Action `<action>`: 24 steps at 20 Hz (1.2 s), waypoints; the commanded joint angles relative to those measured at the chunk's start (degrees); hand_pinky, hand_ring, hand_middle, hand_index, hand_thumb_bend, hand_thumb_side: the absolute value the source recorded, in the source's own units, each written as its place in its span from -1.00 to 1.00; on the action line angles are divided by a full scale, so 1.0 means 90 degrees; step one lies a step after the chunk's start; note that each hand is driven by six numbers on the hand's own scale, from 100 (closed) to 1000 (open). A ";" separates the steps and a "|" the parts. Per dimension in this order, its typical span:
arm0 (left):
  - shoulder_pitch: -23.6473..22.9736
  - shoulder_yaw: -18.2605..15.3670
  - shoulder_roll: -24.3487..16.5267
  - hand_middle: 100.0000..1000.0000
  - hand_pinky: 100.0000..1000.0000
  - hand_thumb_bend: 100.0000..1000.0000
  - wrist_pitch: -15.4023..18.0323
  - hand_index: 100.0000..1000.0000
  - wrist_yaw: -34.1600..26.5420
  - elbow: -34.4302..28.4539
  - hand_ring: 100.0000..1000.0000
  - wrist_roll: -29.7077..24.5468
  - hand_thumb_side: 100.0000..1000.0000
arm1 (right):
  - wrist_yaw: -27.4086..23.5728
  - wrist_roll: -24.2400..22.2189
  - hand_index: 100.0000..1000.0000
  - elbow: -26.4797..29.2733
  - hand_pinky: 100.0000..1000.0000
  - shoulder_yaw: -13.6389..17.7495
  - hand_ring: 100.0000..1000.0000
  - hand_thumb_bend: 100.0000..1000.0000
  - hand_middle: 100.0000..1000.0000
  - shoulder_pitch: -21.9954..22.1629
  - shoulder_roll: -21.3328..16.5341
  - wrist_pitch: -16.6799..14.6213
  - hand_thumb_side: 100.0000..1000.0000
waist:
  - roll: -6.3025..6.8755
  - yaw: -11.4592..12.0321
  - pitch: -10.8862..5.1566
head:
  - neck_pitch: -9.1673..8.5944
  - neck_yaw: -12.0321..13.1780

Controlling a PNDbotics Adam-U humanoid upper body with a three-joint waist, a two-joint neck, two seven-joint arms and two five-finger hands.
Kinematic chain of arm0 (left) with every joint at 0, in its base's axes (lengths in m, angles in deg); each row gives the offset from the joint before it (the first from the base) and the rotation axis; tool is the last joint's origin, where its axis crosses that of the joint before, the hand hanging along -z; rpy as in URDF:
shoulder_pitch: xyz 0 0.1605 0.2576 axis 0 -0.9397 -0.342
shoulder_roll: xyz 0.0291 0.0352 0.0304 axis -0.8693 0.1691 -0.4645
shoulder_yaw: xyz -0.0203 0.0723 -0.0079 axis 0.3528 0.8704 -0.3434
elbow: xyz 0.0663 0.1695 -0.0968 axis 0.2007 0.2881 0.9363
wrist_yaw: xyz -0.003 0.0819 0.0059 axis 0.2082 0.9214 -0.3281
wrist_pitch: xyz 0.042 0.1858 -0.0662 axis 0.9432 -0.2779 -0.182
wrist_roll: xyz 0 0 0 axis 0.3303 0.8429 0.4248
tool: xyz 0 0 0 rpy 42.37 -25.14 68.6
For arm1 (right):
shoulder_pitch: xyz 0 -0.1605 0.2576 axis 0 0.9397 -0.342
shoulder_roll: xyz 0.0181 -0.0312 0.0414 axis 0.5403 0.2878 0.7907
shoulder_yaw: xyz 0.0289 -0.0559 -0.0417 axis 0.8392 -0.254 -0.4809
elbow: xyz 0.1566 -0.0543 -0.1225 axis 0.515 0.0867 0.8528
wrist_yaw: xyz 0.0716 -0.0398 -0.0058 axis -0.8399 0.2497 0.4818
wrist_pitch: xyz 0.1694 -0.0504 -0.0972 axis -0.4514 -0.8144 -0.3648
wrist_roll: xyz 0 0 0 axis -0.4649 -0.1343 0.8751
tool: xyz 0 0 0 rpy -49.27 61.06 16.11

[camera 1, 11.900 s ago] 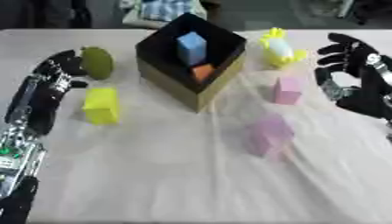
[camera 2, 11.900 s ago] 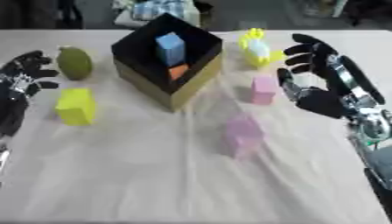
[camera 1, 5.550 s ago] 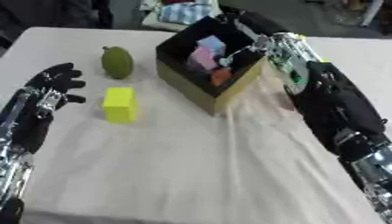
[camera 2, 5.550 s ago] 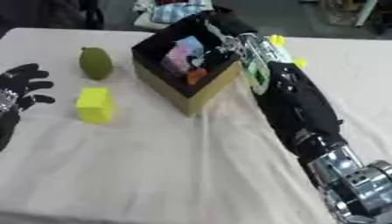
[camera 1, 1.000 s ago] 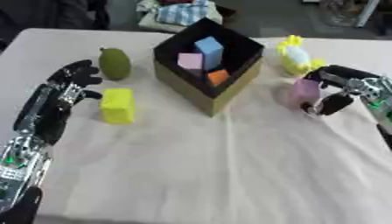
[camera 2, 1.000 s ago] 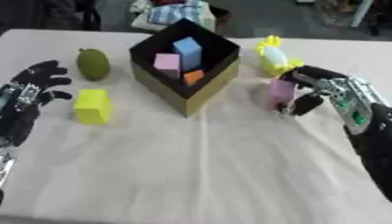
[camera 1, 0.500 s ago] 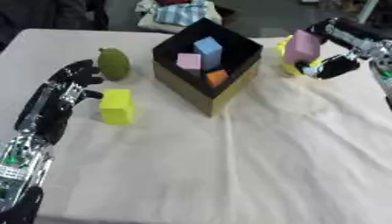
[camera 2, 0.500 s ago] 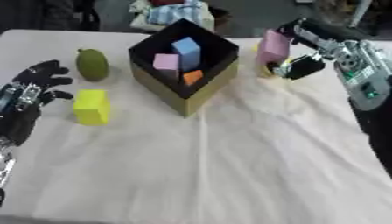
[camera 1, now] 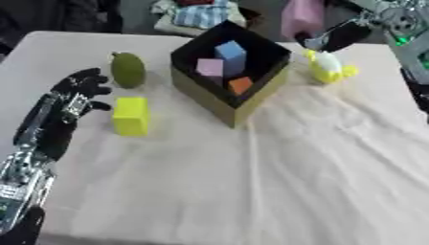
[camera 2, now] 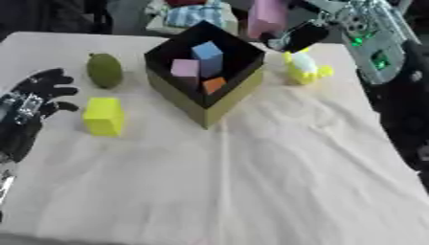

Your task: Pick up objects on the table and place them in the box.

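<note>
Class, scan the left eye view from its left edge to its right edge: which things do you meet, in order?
Left hand → green fruit and yellow block, roughly level in the order → box holding blue, pink and orange blocks → pink block held up by the right hand → yellow toy.

Pink block (camera 1: 302, 16) held to the right of box (camera 1: 231, 103)

Soft, even light falls from above; the cream counter (camera 1: 276, 182) reads bright without glare. Short, faint shadows lie close under the box (camera 1: 232, 69) and the yellow block (camera 1: 130, 116). Both views are blurred throughout, most along the far edge, where the raised robot hand (camera 2: 311, 29) smears.
</note>
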 commanded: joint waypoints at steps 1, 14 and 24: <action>0.0128 0.0026 -0.0117 0.45 0.24 -0.25 0.0003 0.68 -0.0019 -0.0084 0.49 -0.0060 0.16 | 0.0459 -0.0047 0.54 -0.0404 0.47 0.0079 0.45 -0.70 0.12 -0.0234 0.0268 -0.0016 -0.72 | -0.0029 0.0088 -0.0184 | -0.0119 -0.0114; 0.0150 0.0071 -0.0064 0.44 0.23 -0.26 -0.0018 0.68 -0.0016 -0.0067 0.49 -0.0115 0.16 | 0.1533 0.0288 0.89 -0.0721 0.53 -0.0015 0.58 -0.08 0.64 -0.0366 0.0858 -0.0338 -0.33 | -0.0028 0.0250 -0.0150 | -0.0151 -0.0287; 0.0120 0.0035 -0.0086 0.44 0.23 -0.26 -0.0012 0.68 0.0000 -0.0050 0.49 -0.0082 0.16 | 0.1226 0.0577 0.92 -0.0183 0.53 0.0270 0.59 -0.15 0.68 -0.0329 0.0349 0.0073 -0.32 | -0.0061 0.0138 -0.0148 | -0.0167 -0.0209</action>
